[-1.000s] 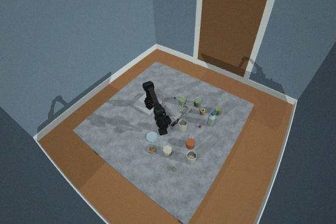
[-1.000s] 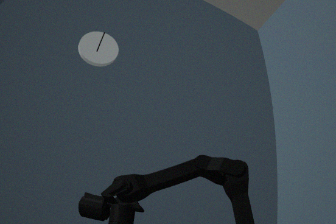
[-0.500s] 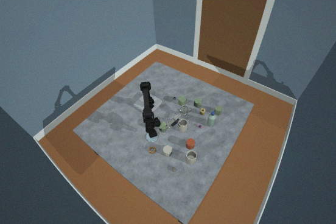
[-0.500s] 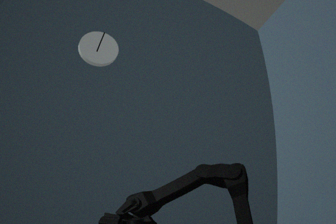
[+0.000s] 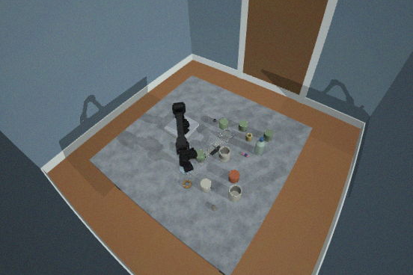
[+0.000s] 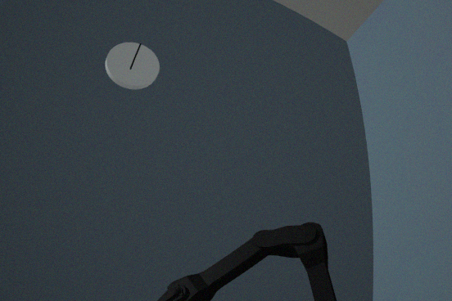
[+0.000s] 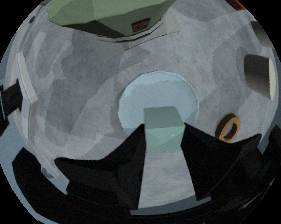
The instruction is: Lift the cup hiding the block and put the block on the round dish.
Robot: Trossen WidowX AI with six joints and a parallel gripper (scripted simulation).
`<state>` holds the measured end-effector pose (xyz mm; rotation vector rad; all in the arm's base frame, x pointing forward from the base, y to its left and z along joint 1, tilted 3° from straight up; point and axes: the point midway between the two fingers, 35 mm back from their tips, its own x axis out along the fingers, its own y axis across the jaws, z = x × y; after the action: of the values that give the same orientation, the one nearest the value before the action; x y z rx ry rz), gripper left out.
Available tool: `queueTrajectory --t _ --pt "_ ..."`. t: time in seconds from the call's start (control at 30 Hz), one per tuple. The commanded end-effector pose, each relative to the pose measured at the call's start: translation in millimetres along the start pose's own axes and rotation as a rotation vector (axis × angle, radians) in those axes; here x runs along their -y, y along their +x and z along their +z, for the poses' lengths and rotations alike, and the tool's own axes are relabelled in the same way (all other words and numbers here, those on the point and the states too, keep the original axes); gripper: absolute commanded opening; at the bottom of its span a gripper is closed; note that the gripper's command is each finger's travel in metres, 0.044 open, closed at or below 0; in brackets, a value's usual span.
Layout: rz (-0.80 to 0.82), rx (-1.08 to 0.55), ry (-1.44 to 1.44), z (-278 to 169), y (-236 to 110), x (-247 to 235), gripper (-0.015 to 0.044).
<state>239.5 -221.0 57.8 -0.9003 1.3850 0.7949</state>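
Observation:
My gripper (image 5: 185, 168) (image 7: 160, 127) is shut on a small pale green block (image 7: 163, 120). In the wrist view the block hangs just over the light blue round dish (image 7: 139, 96), near the dish's near edge. In the top view the gripper covers almost all of the dish (image 5: 182, 170). A green cup (image 5: 200, 155) stands on the mat right beside the gripper, off the dish. More green cups (image 5: 224, 123) (image 5: 243, 125) stand farther back. I cannot make out the balance for certain. The exterior view shows only the arm's upper links (image 6: 287, 236).
An orange ring (image 5: 184, 182) (image 7: 232, 129) lies just in front of the dish. Cream cups (image 5: 205, 184) (image 5: 235, 193) (image 5: 224, 153), a red-orange cup (image 5: 233, 175), a pale bottle (image 5: 260, 146) and a wire ring (image 5: 226, 134) stand to the right on the grey mat (image 5: 142, 175).

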Motion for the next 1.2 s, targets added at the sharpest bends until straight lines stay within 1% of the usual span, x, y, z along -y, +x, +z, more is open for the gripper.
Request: queueTrajectory --t 0.0,0.4,0.43,0.9,0.97,1.03,1.07,1.17 --pt "-0.011 0.001 -0.005 -0.1 2.3 2.0 0.0" --pt "-0.011 0.001 -0.005 0.0 20.1 2.1 0.0" --pt "-0.005 -0.001 0.0 -0.3 15.8 0.9 0.0026" --pt "-0.005 -0.001 0.0 -0.3 15.8 0.9 0.0394" --pt "-0.006 -0.001 -0.001 -0.5 3.2 2.1 0.044" --pt "-0.01 0.0 -0.004 -0.4 -28.9 2.5 0.044" --pt "-0.011 0.001 -0.005 -0.2 -38.6 1.9 0.044" --pt "-0.011 0.001 -0.005 -0.1 -41.9 1.6 0.044"
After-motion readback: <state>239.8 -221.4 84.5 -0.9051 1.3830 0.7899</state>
